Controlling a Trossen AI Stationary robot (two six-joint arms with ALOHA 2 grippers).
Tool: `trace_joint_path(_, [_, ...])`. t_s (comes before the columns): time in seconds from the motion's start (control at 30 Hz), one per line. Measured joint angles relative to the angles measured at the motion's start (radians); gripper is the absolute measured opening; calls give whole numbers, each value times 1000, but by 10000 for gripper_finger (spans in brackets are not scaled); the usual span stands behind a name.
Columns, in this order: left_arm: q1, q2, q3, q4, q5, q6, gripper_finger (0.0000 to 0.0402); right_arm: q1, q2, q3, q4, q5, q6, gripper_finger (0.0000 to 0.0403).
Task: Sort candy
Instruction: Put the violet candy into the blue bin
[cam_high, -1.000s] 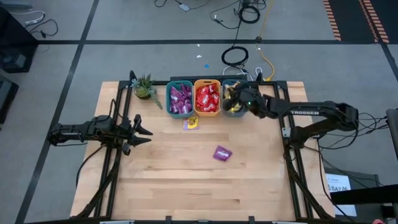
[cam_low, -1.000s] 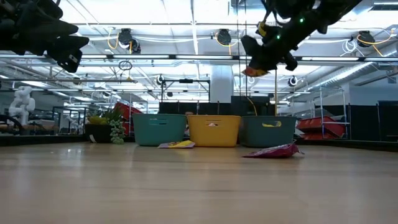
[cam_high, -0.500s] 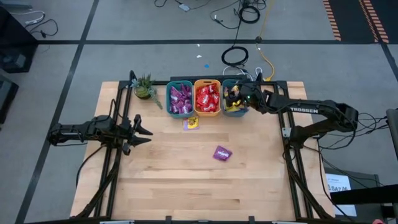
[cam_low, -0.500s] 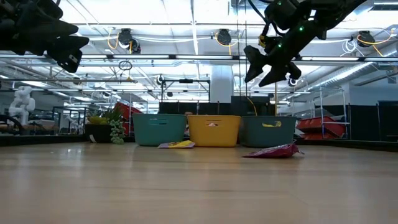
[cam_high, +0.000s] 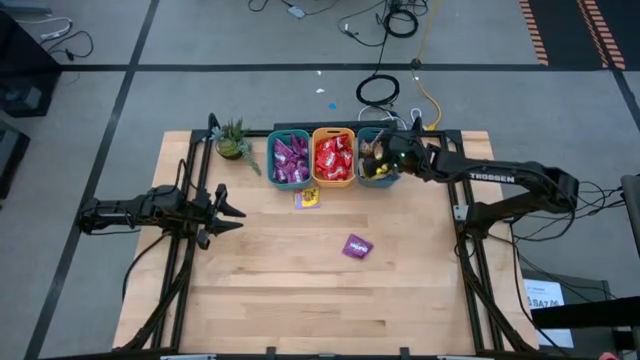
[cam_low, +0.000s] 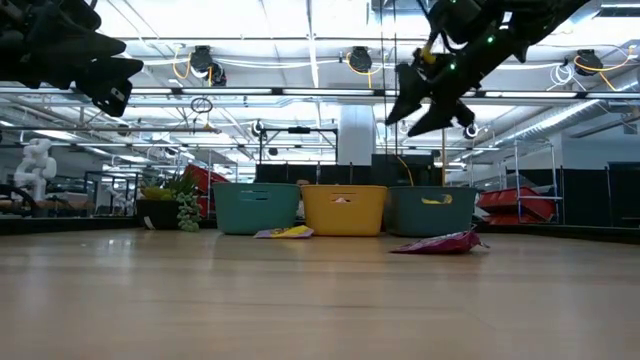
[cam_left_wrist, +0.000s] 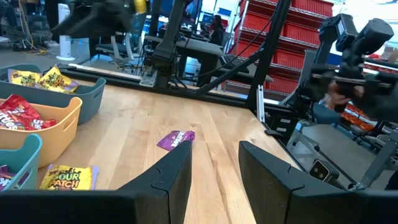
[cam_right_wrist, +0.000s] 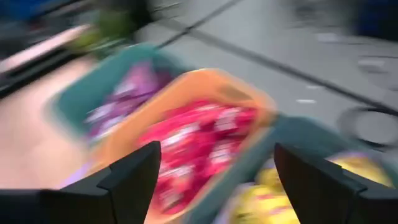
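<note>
From above, we see the worktop (cam_high: 300, 290) mostly bare, with three bins along its far edge; a purple packet (cam_high: 357, 246) lies mid-board and a yellow packet (cam_high: 308, 197) just before the bins. The right gripper (cam_high: 378, 158) hangs over the right-hand bin (cam_high: 363, 134), jaws spread and empty. The left gripper (cam_high: 232, 213), jaws parted, waits near the left edge. At table height, both packets lie flat, well below the raised jaws.

"SOUR PATCH" on yellow candy packet (cam_left_wrist: 66, 177) (beside the bins), "TROSSEN" on right arm (cam_high: 490, 178)
</note>
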Motion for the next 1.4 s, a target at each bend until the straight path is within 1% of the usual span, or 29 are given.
trace_joint_path(0.1, [0,0,0,0,0,0,142,19,-19,1,-3,-210,-39,306])
trace_joint_path(0.17, [0,0,0,0,0,0,142,53,-23,2,-18,-280,-42,306])
trace_joint_path(0.23, [0,0,0,0,0,0,142,103,-23,2,-68,-311,-51,306])
trace_joint_path(0.33, [0,0,0,0,0,0,142,193,-23,2,-211,-313,-69,304])
trace_joint_path(0.43, [0,0,0,0,0,0,142,287,-21,2,-325,-310,-18,295])
trace_joint_path(0.53, [0,0,0,0,0,0,142,378,-15,2,-359,-277,30,280])
trace_joint_path(0.67, [0,0,0,0,0,0,142,484,37,2,-360,-168,22,261])
trace_joint_path(0.8, [0,0,0,0,0,0,142,548,161,1,-300,-147,13,254])
trace_joint_path(0.9, [0,0,0,0,0,0,142,579,279,1,-193,-148,41,256])
trace_joint_path(1.0, [0,0,0,0,0,0,142,602,411,1,-94,-147,24,257])
trace_joint_path(1.17, [0,0,0,0,0,0,142,623,606,14,56,-107,36,251])
trace_joint_path(1.23, [0,0,0,0,0,0,142,631,647,16,118,-83,66,236])
trace_joint_path(1.3, [0,0,0,0,0,0,142,633,665,15,188,-76,75,203])
trace_joint_path(1.33, [0,0,0,0,0,0,142,633,668,13,221,-79,75,179])
trace_joint_path(1.4, [0,0,0,0,0,0,142,633,660,24,238,-82,64,118])
